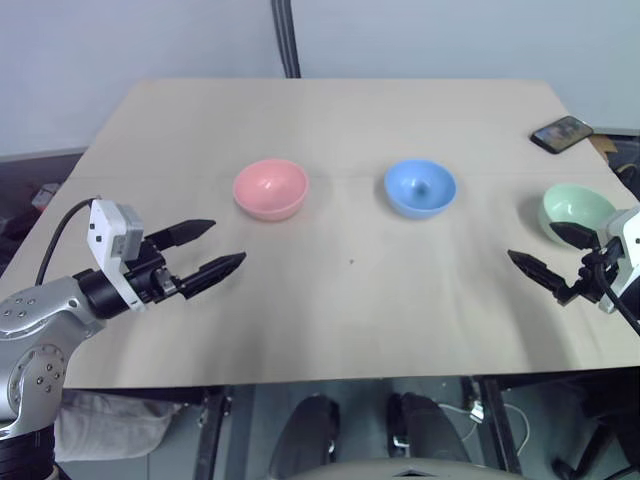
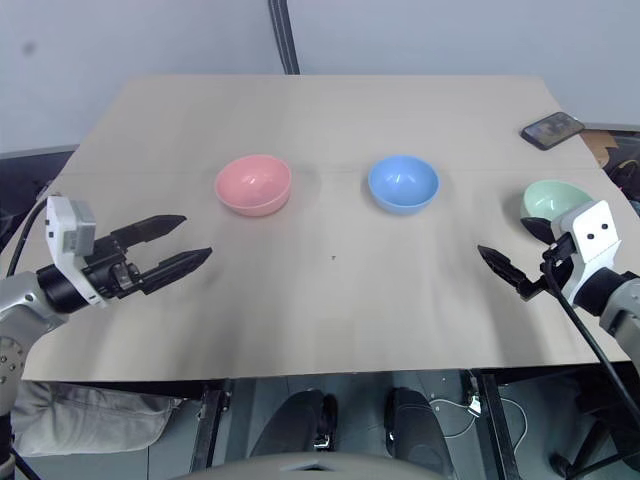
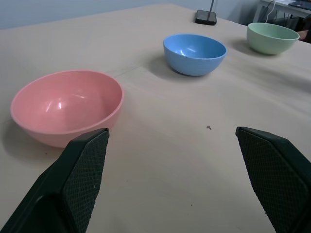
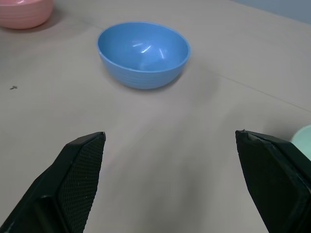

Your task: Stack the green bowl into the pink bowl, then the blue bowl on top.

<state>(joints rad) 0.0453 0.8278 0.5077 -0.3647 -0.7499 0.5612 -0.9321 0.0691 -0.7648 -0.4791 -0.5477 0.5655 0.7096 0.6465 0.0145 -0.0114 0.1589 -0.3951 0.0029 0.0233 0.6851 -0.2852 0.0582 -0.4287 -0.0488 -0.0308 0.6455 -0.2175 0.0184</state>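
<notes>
Three bowls stand apart in a row across the tan table. The pink bowl is left of centre, the blue bowl is in the middle, and the green bowl is near the right edge. My left gripper hovers open and empty, nearer me than the pink bowl and to its left. My right gripper is open and empty just in front of the green bowl, one finger overlapping its rim. The right wrist view shows the blue bowl ahead between the fingers.
A black phone lies at the table's far right corner. A dark pole rises behind the far edge. Bare tabletop stretches between the bowls and the near edge.
</notes>
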